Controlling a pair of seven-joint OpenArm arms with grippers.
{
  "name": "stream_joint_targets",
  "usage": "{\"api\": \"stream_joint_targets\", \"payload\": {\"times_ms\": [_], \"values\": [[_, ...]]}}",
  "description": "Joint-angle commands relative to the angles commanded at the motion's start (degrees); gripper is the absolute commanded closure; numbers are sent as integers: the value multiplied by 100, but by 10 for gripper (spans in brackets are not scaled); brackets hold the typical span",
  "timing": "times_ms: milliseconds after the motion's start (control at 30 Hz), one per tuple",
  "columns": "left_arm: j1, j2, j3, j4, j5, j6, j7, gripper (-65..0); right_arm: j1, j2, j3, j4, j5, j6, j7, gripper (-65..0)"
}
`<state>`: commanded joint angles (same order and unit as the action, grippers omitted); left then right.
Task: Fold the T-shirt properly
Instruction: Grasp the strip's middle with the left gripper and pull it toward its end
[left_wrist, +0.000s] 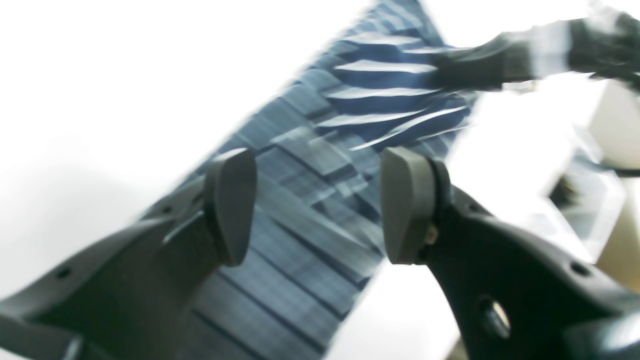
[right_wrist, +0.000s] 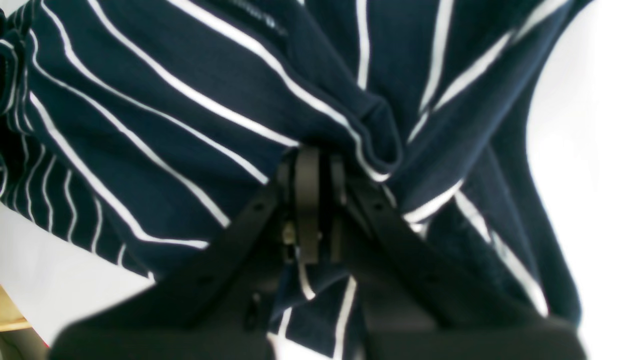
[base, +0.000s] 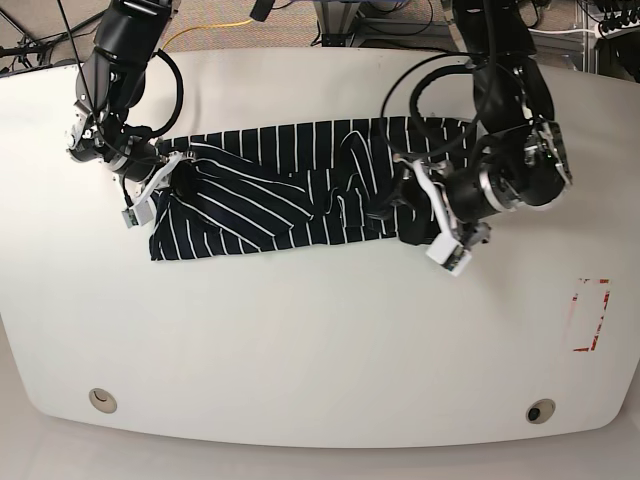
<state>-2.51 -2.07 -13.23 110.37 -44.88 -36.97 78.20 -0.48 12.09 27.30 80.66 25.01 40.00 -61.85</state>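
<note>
Navy striped cloth, the T-shirt (base: 280, 195), lies stretched and rumpled across the white tabletop (base: 320, 330) between the two arms. The right pincer (right_wrist: 315, 200) is clamped tight on a bunched fold at one end; the left pincer (left_wrist: 315, 205) gapes wide, empty, above the other. Likely mid-fold: next, the left needs its own grip before lifting.
</note>
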Motion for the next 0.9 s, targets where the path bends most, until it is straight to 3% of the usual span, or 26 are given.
{"api": "stream_joint_targets", "payload": {"times_ms": [100,300,433,567,667,800,900], "values": [[273,-334,-325,0,0,0,-9,-358,9,0,0,475,9,0,-211,-44],[563,-844,-510,-360,-9,-9,-26,-257,185,-114,211,1196,387,0,-747,-349],[580,-853,-510,-712,-9,-9,-237,-181,343,-141,818,1248,1011,0,-1196,-479],[615,-738,-484,-1055,9,-9,-668,-99,484,-114,1345,1248,1503,0,-1486,-504],[607,-607,-484,-1310,9,-9,-765,-90,571,-62,1468,1204,1547,0,-1495,-504],[607,-492,-475,-1538,35,-9,-774,-90,615,308,1468,659,1582,0,-1486,-504],[607,-484,-466,-1582,308,-9,-782,-90,774,492,1468,132,1591,0,-1468,-504]]}}
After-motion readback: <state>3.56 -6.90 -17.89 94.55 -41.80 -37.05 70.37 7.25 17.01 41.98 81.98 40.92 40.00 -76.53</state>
